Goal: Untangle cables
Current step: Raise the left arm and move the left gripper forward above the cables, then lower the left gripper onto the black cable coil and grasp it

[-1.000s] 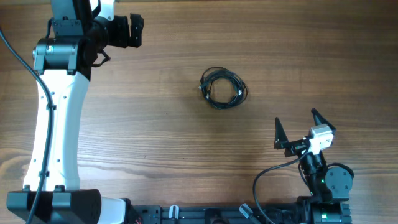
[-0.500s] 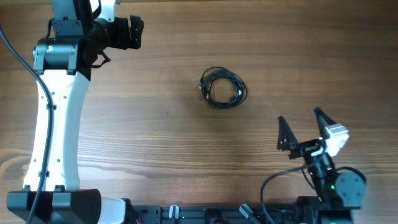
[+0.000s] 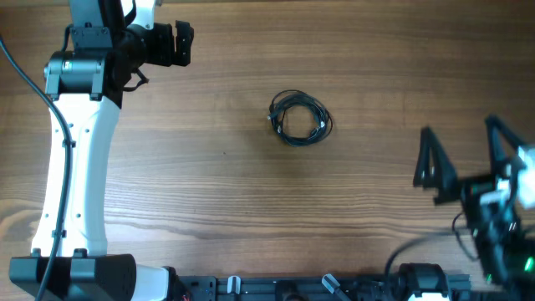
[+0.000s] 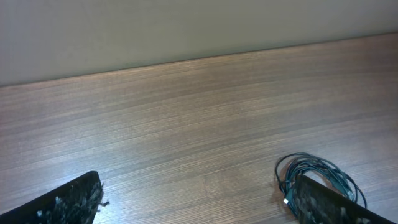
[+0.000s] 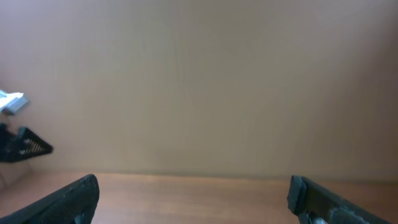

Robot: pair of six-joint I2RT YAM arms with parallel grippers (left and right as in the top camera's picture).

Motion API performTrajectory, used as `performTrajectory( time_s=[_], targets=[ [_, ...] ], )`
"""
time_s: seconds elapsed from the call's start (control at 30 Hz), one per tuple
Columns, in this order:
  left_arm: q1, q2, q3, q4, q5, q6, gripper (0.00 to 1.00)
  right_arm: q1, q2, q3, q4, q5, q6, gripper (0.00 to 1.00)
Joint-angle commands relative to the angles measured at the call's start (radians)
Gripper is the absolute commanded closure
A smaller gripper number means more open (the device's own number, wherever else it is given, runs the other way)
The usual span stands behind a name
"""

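Cables [image 3: 300, 119] coiled in one small bundle on wooden surface [image 3: 209, 184], untouched. Left hand [image 4: 196, 183] and right hand [image 3: 460, 127] spread wide, holding nothing.

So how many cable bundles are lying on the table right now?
1. A single coiled bundle of black cables lies near the middle of the table. No other strands show. How many cords are wound into it cannot be told.
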Motion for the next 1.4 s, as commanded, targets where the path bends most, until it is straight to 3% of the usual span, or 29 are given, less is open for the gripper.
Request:
performTrajectory(
  time_s=[0.0,0.57,0.97,1.37],
  targets=[
    [0.007,-0.004,0.016,-0.001,0.016,0.016,0.00,0.003,0.212,0.189,-0.079,0.005,-0.056,0.00],
    [0.007,-0.004,0.016,-0.005,0.017,0.015,0.00,0.002,1.038,1.194,-0.713,0.067,-0.202,0.00],
    [0.007,0.016,0.016,-0.043,0.160,0.016,0.02,-0.005,1.268,1.271,-0.861,0.058,-0.235,0.00],
    [0.007,0.139,0.016,-0.101,0.319,0.017,0.03,-0.005,1.278,1.271,-0.906,0.058,-0.198,0.00]
  ],
)
